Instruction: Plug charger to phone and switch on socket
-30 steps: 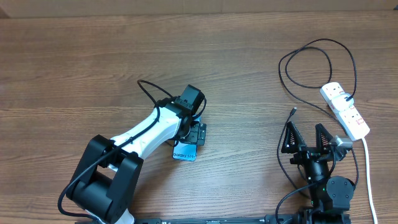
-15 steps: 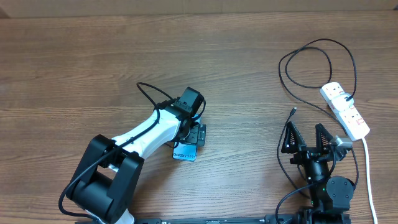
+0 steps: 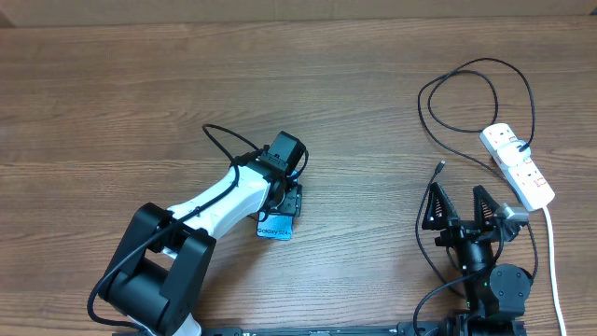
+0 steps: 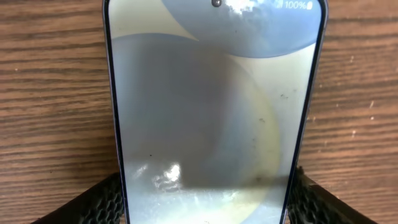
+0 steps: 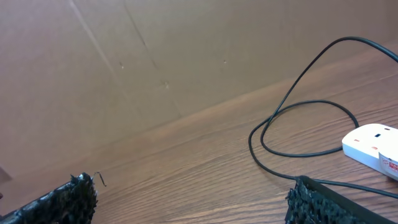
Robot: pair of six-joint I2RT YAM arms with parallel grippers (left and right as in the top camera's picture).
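The phone (image 4: 211,124) lies flat on the wooden table, screen up and lit. My left gripper (image 3: 287,203) is over it, and only the phone's lower end (image 3: 275,228) shows from above. In the left wrist view both black fingers (image 4: 99,202) press against the phone's long edges. The charger's thin black cable (image 3: 476,65) loops at the right; its connector tip (image 3: 440,166) lies on the table and its plug (image 3: 525,147) sits in the white socket (image 3: 518,166). My right gripper (image 3: 457,191) stands open just below the tip, holding nothing.
A thick white cord (image 3: 552,261) runs from the socket toward the front right edge. In the right wrist view a brown cardboard wall (image 5: 155,56) rises behind the table, with the cable (image 5: 298,106) and socket end (image 5: 373,143) at right.
The left gripper's fingers have closed in onto the phone's sides, nudging it slightly left. The right arm has not moved.
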